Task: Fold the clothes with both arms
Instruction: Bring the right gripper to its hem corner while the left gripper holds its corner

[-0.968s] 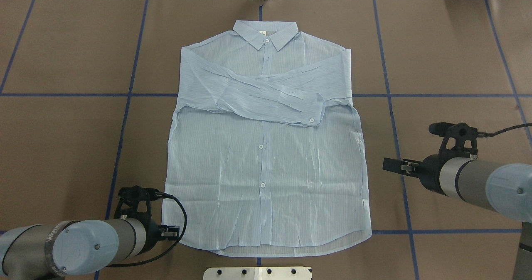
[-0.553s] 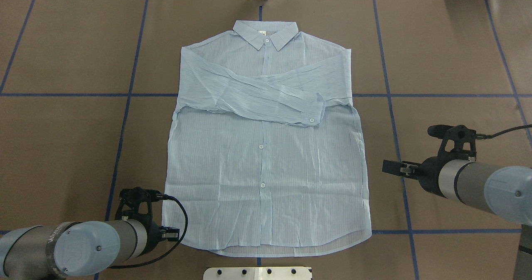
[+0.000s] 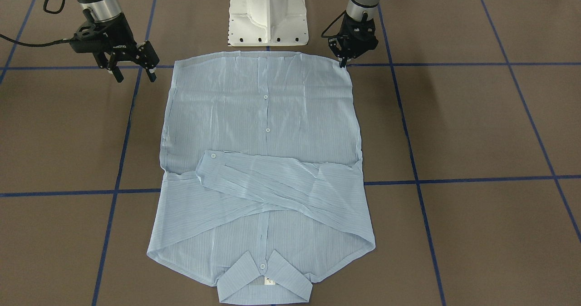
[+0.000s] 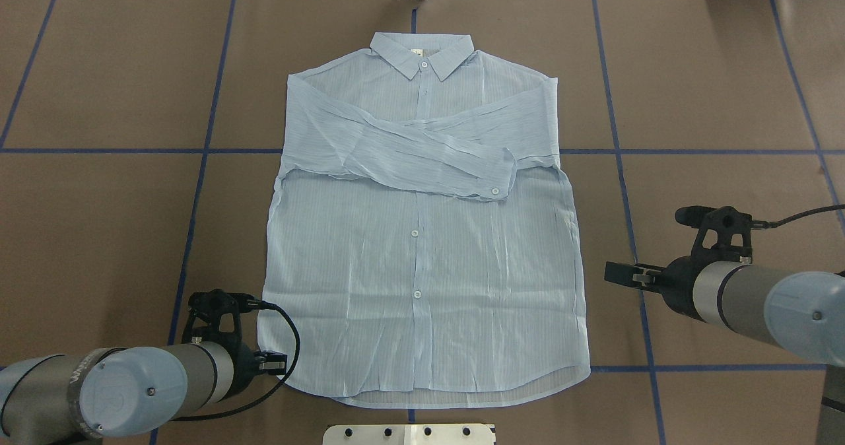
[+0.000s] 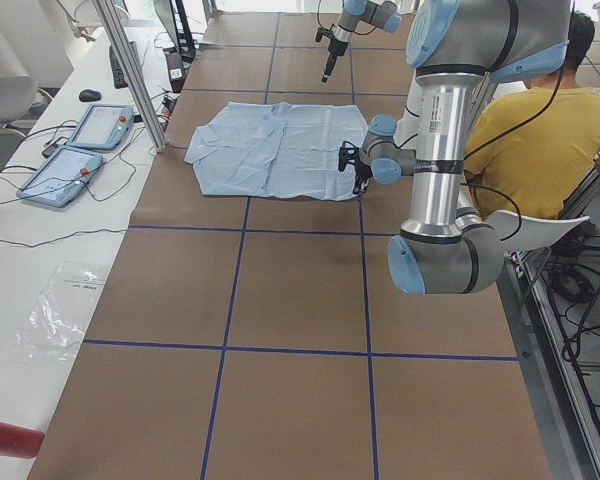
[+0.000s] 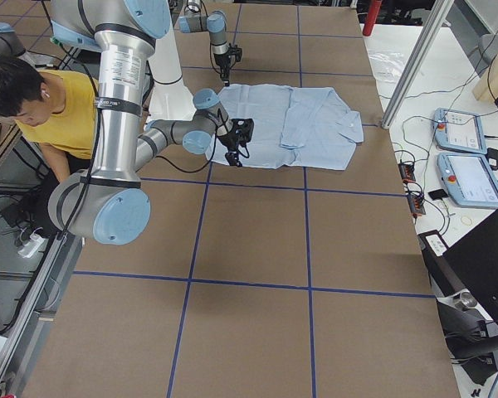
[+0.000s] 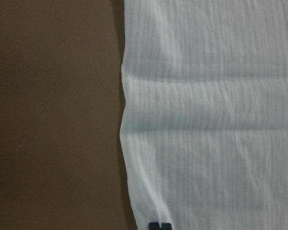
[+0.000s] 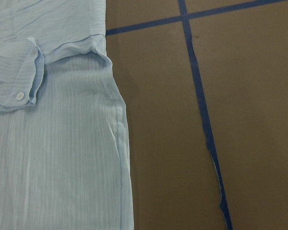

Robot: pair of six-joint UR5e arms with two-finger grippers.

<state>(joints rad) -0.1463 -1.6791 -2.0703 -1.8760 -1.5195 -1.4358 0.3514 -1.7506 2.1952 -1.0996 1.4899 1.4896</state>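
Left gripper (image 4: 276,364): fingers look pinched together, nothing seen between them. The tip is right at the hem corner of the 1 thin pale-blue, finely striped long-sleeved button-up shirt (image 4: 422,267), lower left of the overhead view; can't tell if it touches.

Right gripper (image 3: 135,73): 2 fingers (image 3: 117,73) spread apart, holding nothing, over bare counter beside the shirt's side edge, upper left of the front-facing view.

Shirt lies flat, front up, mid-frame, collar toward top in the overhead view. Its 2 sleeves are folded across the chest, one over the other. 4 small white buttons show: 3 on the placket, 1 on the top cuff.

Brown paper-covered counter (image 4: 99,234) w/ blue tape grid. Grey left arm (image 4: 119,392) and grey right arm (image 4: 759,300) come in at the overhead's lower corners.

1 white pedestal base (image 3: 268,15), top centre of the front-facing view. 1 person in yellow top (image 5: 540,130), upper right of the left side view.
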